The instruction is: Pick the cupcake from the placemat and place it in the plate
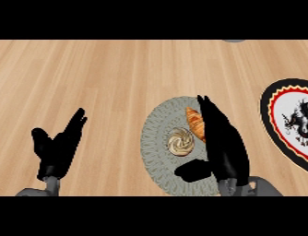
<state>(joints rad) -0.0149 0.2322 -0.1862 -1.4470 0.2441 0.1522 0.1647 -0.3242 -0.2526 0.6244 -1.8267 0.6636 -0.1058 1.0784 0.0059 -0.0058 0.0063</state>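
Head view, right hand (223, 145) fingers straight, together, over placemat (158, 138) beside cupcake (181, 142), holding nothing

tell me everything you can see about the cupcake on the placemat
The small round cupcake with swirled cream frosting is seen from above, upright, near the middle of the round grey woven placemat. An orange-brown croissant lies close at its upper right. The open black right hand hovers beside it, thumb below it; contact cannot be told.
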